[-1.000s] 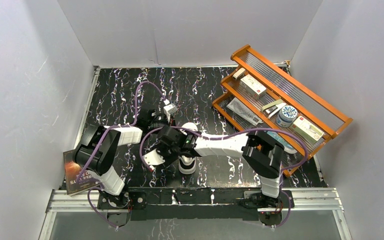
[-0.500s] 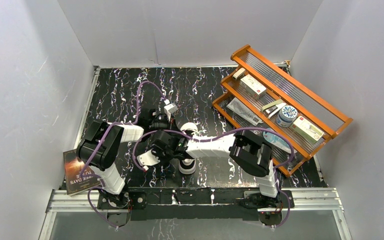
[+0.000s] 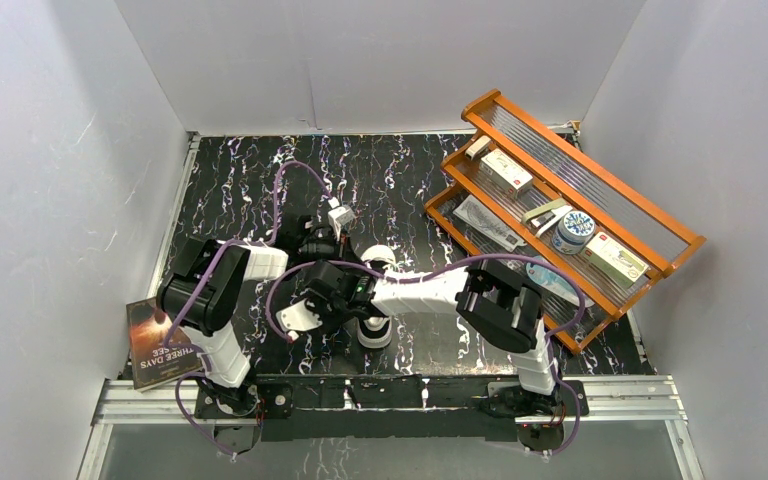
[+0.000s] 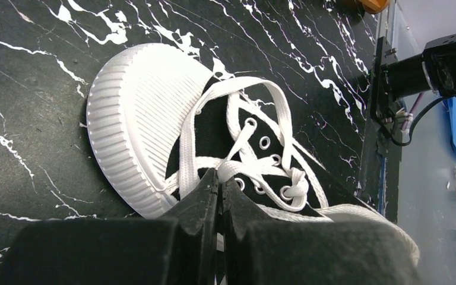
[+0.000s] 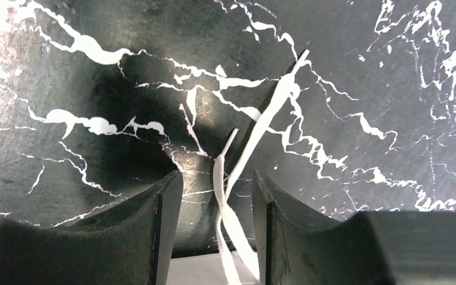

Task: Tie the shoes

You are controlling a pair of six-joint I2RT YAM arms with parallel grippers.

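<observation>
The shoe (image 4: 142, 113) lies on the black marbled table, a black sneaker with a white ribbed toe cap and white laces (image 4: 187, 142) threaded through its eyelets. My left gripper (image 4: 219, 176) is shut, its tips pinching a lace strand right at the eyelets. From above, the shoe (image 3: 376, 333) sits at the table's middle, mostly covered by my right arm. In the right wrist view my right gripper (image 5: 217, 178) stands open just above the table, two loose lace ends (image 5: 261, 124) running between its fingers (image 5: 166, 202) without being squeezed.
An orange wooden rack (image 3: 600, 190) holding boxes and a round tin leans at the right. A book (image 3: 155, 345) lies at the table's near left corner. White walls close in three sides. A metal rail (image 3: 390, 395) runs along the near edge.
My right arm has swung left, carrying its gripper a little further left of the shoe. The left arm edged slightly toward the shoe and stayed shut. The shoe has not moved.
</observation>
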